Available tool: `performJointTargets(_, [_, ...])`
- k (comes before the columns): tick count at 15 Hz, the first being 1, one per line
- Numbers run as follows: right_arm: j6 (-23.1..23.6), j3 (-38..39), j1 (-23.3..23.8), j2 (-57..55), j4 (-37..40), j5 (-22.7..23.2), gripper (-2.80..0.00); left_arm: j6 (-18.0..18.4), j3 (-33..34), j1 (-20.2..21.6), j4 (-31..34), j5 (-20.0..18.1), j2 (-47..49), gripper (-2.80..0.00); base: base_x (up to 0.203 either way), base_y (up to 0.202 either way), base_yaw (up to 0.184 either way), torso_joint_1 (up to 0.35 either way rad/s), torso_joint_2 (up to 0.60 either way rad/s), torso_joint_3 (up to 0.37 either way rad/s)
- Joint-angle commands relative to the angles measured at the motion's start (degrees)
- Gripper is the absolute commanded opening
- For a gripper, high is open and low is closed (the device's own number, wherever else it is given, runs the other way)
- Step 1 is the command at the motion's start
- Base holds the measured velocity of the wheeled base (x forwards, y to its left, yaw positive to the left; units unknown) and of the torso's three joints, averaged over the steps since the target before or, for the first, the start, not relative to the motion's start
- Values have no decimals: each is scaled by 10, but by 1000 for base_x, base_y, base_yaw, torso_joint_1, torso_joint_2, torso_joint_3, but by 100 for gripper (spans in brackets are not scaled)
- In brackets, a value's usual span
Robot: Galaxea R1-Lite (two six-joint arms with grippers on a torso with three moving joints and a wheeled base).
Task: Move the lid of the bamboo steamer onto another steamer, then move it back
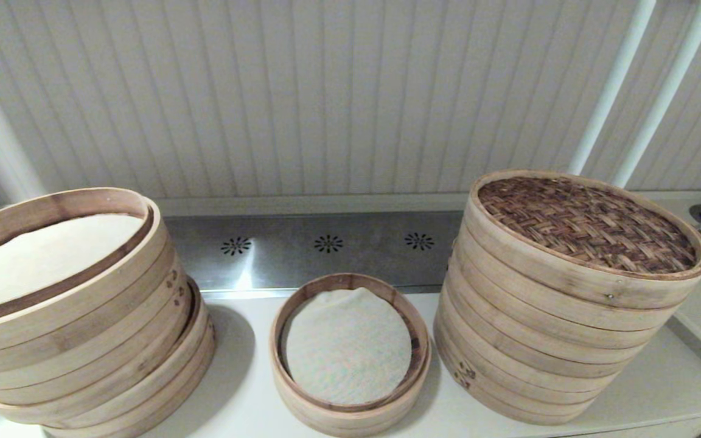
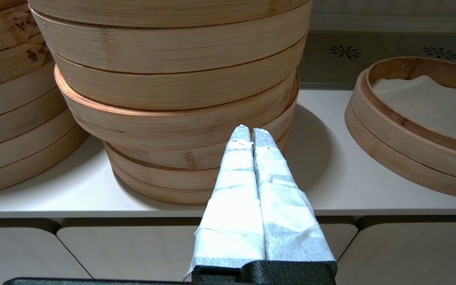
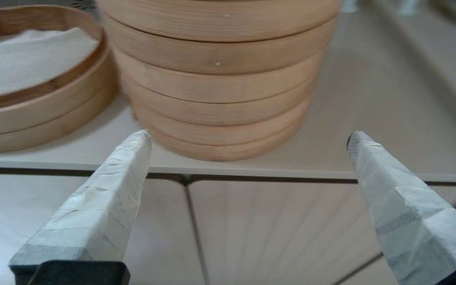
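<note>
The bamboo steamer lid, dark woven top in a pale rim, sits on the tall tiered stack at the right of the counter. The single low steamer tray with its whitish cloth liner stands in the middle of the counter; it also shows as the tray and the tray in the wrist views. Neither arm shows in the head view. My left gripper is shut and empty, low before the leaning stack. My right gripper is open and empty, just above counter height in front of the tall stack.
A wide leaning stack of tiers with a cloth liner fills the counter's left. Another stack stands further left. A steel strip with vent holes runs along the back. White pipes rise at the right. Cabinet fronts lie under the counter edge.
</note>
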State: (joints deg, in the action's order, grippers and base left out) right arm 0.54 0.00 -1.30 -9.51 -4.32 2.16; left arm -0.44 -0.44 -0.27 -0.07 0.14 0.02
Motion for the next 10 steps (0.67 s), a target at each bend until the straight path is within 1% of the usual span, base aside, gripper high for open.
performJointTargets(1, [14, 1, 7, 59, 35, -8, 0, 0, 0, 0, 0, 0, 0, -280, 0, 0, 0, 0, 0, 0])
performJointTargets(3, [19, 1, 6, 91, 45, -14, 0, 0, 0, 0, 0, 0, 0, -280, 0, 0, 0, 0, 0, 0])
performJointTargets(4, [18, 1, 6, 92, 46, -15, 0, 0, 0, 0, 0, 0, 0, -280, 0, 0, 0, 0, 0, 0])
performJointTargets(5, [3, 1, 7, 92, 45, -16, 0, 0, 0, 0, 0, 0, 0, -280, 0, 0, 0, 0, 0, 0])
performJointTargets(6, [-1, 1, 7, 92, 45, -18, 0, 0, 0, 0, 0, 0, 0, -280, 0, 0, 0, 0, 0, 0])
performJointTargets(10, [-4, 1, 7, 92, 44, -20, 0, 0, 0, 0, 0, 0, 0, -280, 0, 0, 0, 0, 0, 0])
